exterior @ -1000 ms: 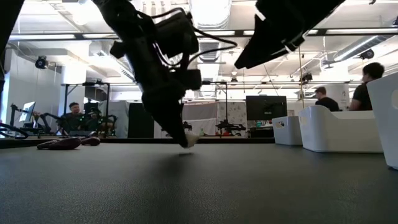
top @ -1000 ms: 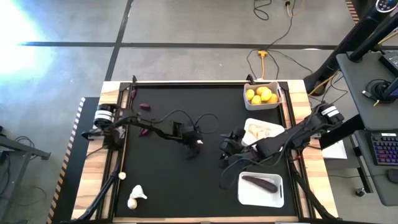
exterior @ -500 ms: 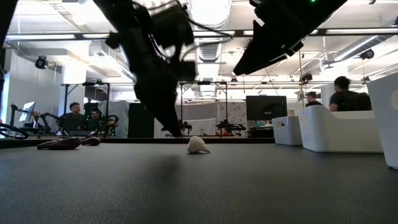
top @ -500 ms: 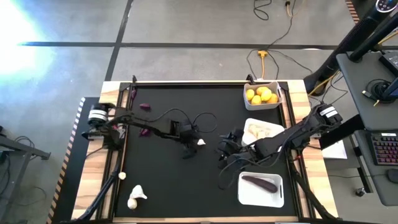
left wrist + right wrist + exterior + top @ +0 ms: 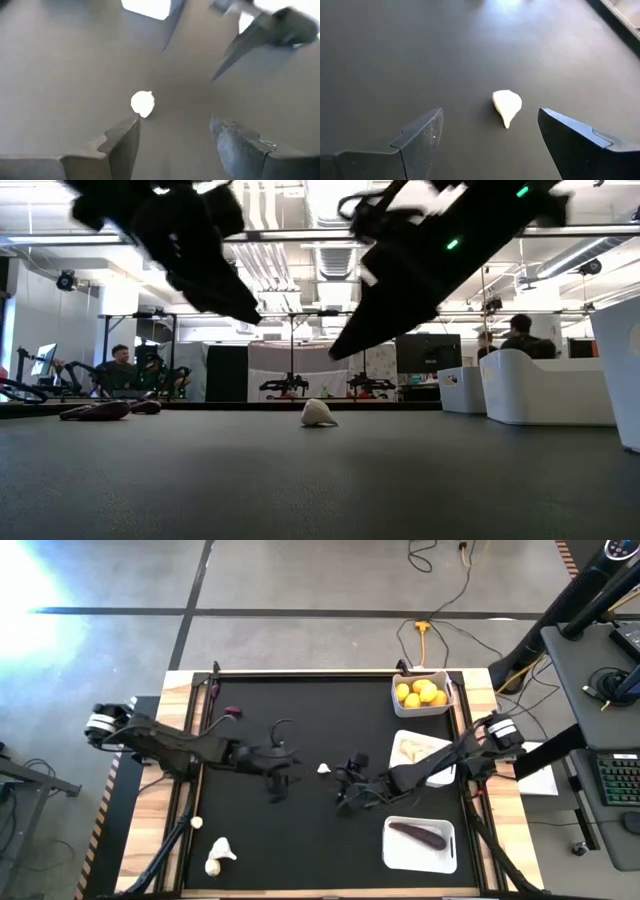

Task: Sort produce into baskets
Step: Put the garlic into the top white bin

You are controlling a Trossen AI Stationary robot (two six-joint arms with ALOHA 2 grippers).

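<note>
Garlic clove (image 5: 323, 769) lies between both arms' spread fingers (image 5: 422, 135) (image 5: 122, 142).

A grey concrete floor (image 5: 300, 630) crossed by dark lines is seen around the wood-edged table (image 5: 480, 690). A yellow cable (image 5: 425, 630) lies on it beyond the far edge. Long ceiling lights (image 5: 330, 230) and seated people (image 5: 120, 370) are shown in the far room.
</note>
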